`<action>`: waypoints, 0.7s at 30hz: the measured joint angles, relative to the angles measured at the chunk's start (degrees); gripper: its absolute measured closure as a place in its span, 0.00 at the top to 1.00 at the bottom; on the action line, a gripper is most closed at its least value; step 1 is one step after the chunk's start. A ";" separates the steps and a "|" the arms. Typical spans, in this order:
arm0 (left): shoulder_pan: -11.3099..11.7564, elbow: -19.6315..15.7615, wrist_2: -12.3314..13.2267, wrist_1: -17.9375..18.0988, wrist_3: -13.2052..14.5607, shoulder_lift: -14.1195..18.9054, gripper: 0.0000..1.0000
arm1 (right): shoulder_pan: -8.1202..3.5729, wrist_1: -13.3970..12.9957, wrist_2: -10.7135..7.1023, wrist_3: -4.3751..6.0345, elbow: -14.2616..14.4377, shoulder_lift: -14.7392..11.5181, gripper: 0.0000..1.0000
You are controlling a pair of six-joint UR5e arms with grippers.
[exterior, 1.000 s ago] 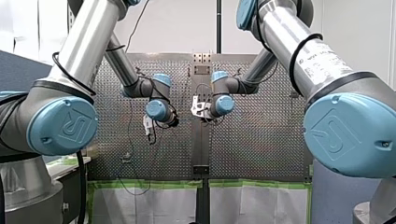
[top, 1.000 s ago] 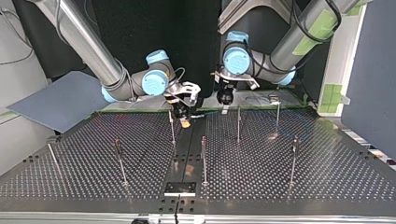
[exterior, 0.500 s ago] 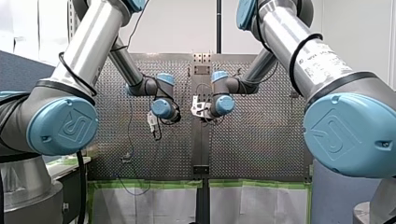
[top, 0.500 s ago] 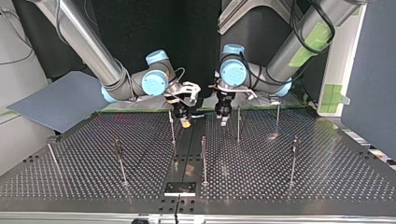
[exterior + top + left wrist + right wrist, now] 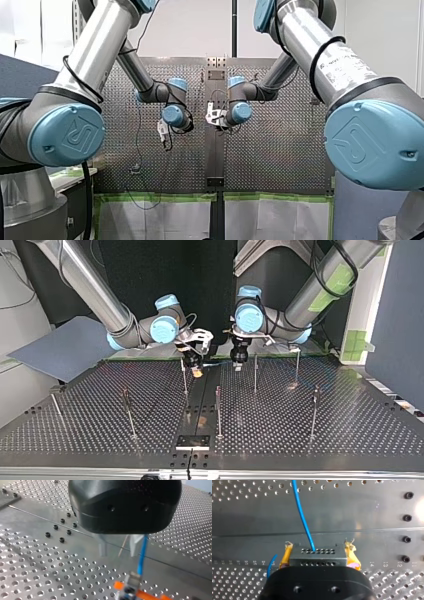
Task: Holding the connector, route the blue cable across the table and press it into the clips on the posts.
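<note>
Connector (image 5: 317, 558) is clamped between my right gripper's (image 5: 319, 553) yellow pads, low over the perforated table's (image 5: 374, 517) plain centre strip. Blue cable (image 5: 301, 512) runs out of the connector's face. My left gripper (image 5: 118, 553) hangs close by, metal fingers spread, gripping nothing, with the cable just beside one finger.
</note>
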 joint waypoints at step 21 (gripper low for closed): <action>-0.49 0.40 -0.25 0.35 0.30 -2.92 0.00 | -0.09 -0.06 -1.10 0.30 0.01 0.00 0.00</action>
